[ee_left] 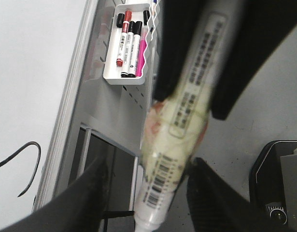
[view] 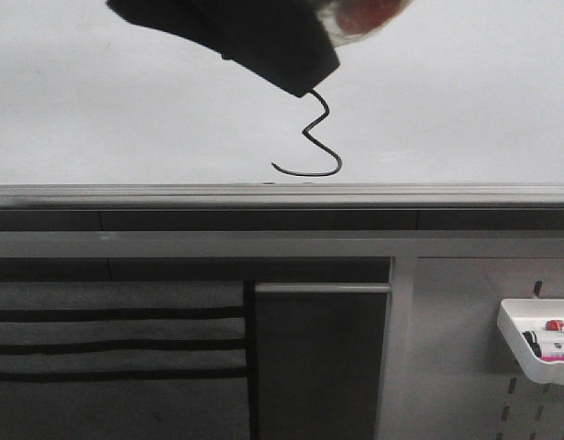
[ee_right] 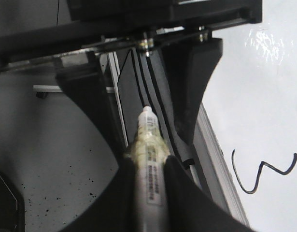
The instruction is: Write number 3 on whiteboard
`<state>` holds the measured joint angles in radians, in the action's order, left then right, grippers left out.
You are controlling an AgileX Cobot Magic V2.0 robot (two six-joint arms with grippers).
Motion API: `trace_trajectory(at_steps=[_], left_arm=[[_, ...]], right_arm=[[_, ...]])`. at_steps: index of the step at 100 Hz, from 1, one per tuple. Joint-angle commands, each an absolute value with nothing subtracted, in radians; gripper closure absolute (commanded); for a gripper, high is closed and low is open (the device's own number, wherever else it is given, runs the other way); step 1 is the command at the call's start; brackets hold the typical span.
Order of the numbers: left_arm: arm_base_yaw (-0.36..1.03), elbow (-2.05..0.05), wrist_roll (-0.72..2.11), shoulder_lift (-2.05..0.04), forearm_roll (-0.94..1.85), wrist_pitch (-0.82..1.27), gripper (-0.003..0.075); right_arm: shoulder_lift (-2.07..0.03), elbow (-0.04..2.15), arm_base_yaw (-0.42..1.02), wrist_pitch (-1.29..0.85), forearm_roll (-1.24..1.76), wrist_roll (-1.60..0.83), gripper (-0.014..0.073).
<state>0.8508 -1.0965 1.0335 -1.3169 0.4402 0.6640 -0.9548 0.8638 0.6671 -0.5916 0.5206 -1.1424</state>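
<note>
The number 3 (view: 311,137) is a thin black figure low on the whiteboard (view: 98,92), just above its grey rail (view: 263,194). It also shows in the left wrist view (ee_left: 22,164) and the right wrist view (ee_right: 261,171). My right gripper (ee_right: 149,162) is shut on a tape-wrapped marker (ee_right: 150,183). My left gripper (ee_left: 148,166) is open, its jaws on either side of the marker's white end (ee_left: 153,208) without touching it. In the front view a black gripper finger (view: 263,46) and the marker (view: 359,14) hang just above the 3.
A white tray (view: 538,344) with several markers hangs on the grey pegboard (view: 465,385) at the lower right, and shows in the left wrist view (ee_left: 109,72). A dark panel (view: 318,367) and grey cloth (view: 116,302) sit below the rail. A black device (ee_left: 278,183) is on the floor.
</note>
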Motion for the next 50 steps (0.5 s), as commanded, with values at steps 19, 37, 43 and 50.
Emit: trace_trajectory(at_steps=[19, 37, 43, 50], left_arm=[[0.861, -1.134, 1.034, -1.291, 0.460, 0.630, 0.0565], [0.861, -1.134, 1.034, -1.291, 0.460, 0.632, 0.0620], [0.861, -1.134, 1.034, -1.291, 0.460, 0.632, 0.0631], [0.861, -1.134, 1.034, -1.291, 0.460, 0.632, 0.0644]], right_arm=[[-0.948, 0.892, 0.668, -0.538, 0.546, -1.152, 0.0642], [-0.948, 0.892, 0.668, -0.545, 0.546, -1.152, 0.0642], [-0.948, 0.892, 0.668, -0.545, 0.546, -1.152, 0.0642], [-0.948, 0.892, 0.668, -0.545, 0.560, -1.152, 0.0642]])
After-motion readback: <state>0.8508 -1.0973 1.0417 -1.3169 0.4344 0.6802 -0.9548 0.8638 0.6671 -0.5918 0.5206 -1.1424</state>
